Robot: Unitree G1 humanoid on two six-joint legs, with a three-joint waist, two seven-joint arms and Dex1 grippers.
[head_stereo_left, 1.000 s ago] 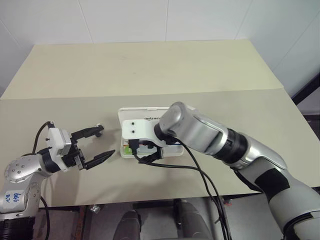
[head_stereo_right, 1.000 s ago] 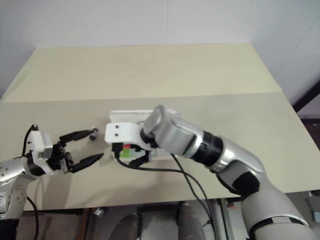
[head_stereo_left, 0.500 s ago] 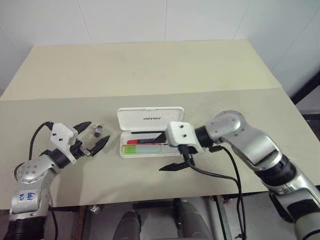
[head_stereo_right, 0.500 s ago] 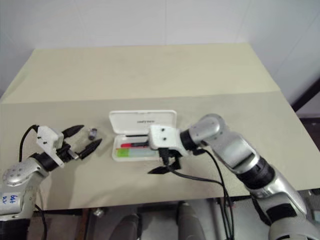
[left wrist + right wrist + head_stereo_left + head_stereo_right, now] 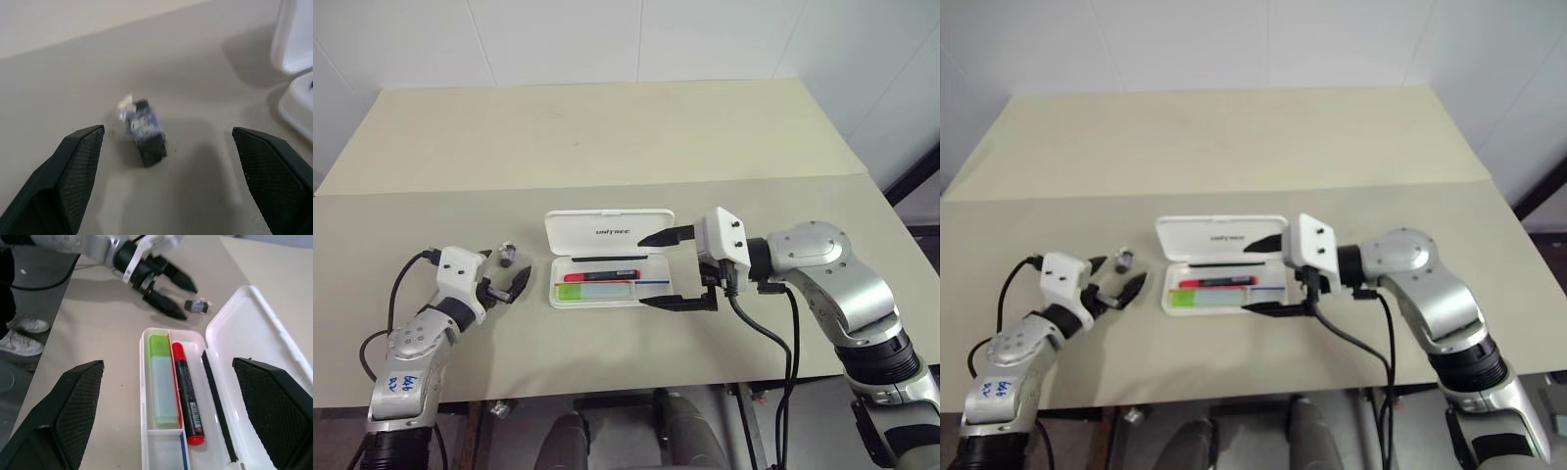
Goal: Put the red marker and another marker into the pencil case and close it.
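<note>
Markers, red marker (image 5: 186,396) and green marker (image 5: 161,382), are lying side by side inside the open pencil case (image 5: 607,235) near the desk's (image 5: 607,137) front edge. I am holding my right gripper (image 5: 674,269) wide beside it, my left gripper (image 5: 504,279) wide and empty around a small dark cap (image 5: 144,131).

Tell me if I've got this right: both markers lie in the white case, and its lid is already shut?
Not quite. The red marker and green marker do lie in the pencil case, but its lid is open, as the right wrist view shows.
</note>
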